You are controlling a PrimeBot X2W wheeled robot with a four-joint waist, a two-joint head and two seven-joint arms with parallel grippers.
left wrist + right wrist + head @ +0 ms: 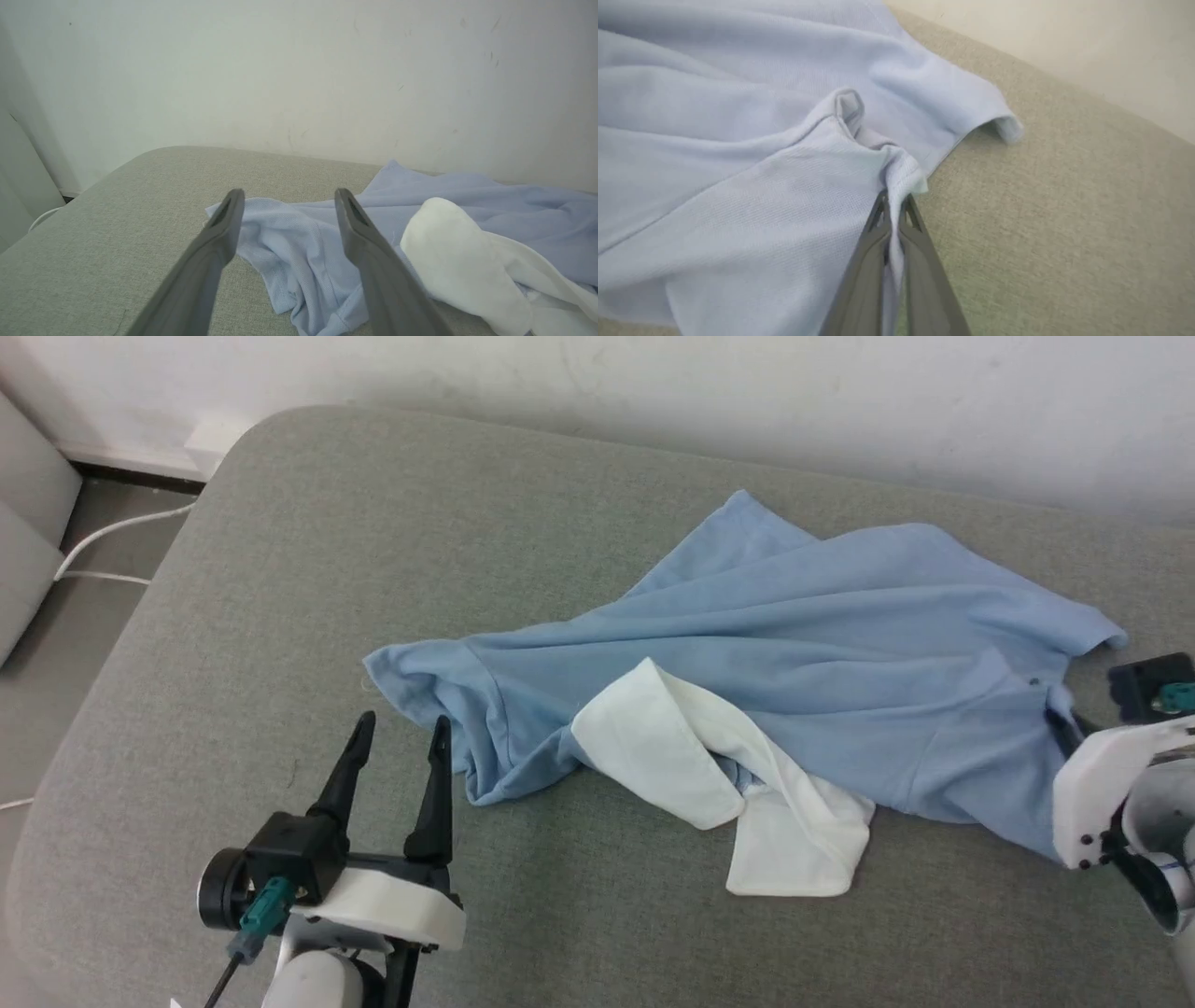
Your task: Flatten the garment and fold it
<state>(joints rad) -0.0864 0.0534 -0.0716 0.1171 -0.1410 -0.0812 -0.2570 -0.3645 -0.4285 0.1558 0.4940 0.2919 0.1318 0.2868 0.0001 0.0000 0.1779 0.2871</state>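
Head view: the light blue short-sleeved knit polo shirt [794, 644] lies rumpled on the grey woven cushion [280, 569], spread from the centre out toward 3 o'clock, with its white collar [672, 747] flopped toward 6 o'clock. The left gripper [403, 721] reaches in from 7 o'clock, its pale forearm low. Its two dark fingers point toward 12 o'clock and stand wide apart with nothing between them. The finger nearer the shirt is just beside the sleeve hem (touching or not, I cannot tell). In the right wrist view, the right gripper [895, 200] has its fingers pinched together on a bunched fold of the blue cloth at the shirt's edge, and the fabric gathers into creases at the tips. From the head, that arm enters at 3 o'clock, white wrist housing angled toward the shirt.
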